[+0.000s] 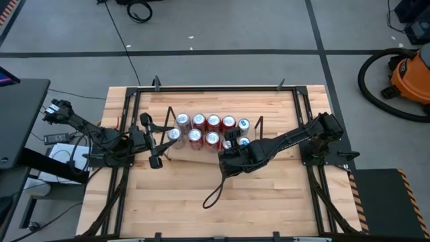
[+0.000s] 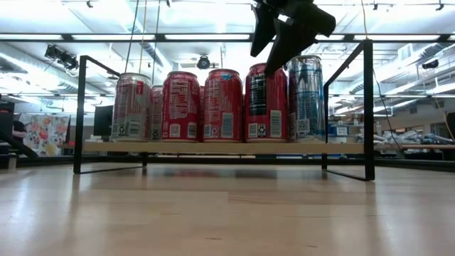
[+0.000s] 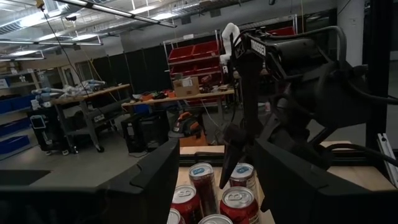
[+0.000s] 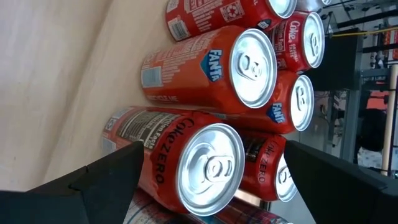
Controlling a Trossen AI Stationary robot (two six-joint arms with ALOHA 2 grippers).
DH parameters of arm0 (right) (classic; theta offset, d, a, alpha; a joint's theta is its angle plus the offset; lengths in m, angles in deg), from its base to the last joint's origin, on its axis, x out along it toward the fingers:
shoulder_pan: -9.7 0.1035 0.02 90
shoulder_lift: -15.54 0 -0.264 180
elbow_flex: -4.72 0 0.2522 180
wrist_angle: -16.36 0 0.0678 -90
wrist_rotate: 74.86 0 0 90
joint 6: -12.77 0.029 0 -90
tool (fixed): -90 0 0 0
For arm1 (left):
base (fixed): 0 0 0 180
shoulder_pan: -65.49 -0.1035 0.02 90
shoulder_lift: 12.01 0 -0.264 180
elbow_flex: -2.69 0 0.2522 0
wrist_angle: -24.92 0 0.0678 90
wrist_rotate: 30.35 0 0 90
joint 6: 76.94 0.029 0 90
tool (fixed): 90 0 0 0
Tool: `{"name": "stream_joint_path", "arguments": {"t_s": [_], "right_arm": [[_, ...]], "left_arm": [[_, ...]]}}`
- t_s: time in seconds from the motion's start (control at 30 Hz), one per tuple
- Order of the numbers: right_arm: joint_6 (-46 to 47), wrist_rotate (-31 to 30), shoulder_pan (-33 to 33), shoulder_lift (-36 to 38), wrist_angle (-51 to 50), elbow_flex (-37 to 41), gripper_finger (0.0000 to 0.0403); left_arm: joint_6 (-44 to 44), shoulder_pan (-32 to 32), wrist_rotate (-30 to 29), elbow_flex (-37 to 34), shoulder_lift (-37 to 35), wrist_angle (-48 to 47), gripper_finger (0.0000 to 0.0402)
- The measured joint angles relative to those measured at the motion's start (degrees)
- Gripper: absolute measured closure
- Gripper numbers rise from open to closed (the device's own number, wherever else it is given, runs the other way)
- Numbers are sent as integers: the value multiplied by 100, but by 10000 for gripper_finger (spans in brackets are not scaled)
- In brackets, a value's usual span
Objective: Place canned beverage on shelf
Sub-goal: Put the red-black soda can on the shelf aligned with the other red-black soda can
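Observation:
The shelf [image 2: 213, 147], a light-wood board with black wire end frames [image 2: 368, 107], stands on the table and carries several upright cans [image 1: 201, 128]. My right gripper [image 1: 230, 149] is open above the near right cans. Its fingers stand on either side of the top of a red-and-black Coke Zero can [image 4: 186, 162], which stands on the board [image 2: 265, 107]. The low view shows the right gripper [image 2: 274, 53] just over that can. My left gripper [image 1: 150, 141] is open and empty at the shelf's left end, higher than the can tops [image 3: 217, 149].
A tall blue-silver can [image 2: 306, 96] stands right beside the Coke Zero can, and another Coke Zero can stands behind it. A loose black cable [image 1: 215, 191] loops over the near table. Black rails [image 1: 127, 134] run along the table's sides.

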Motion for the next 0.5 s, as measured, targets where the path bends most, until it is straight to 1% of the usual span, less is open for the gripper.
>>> {"name": "stream_joint_path", "arguments": {"t_s": [0.5], "right_arm": [[28,-204,-51,0,-59,0,5]], "left_arm": [[0,0,-1,0,0,-2,186]]}}
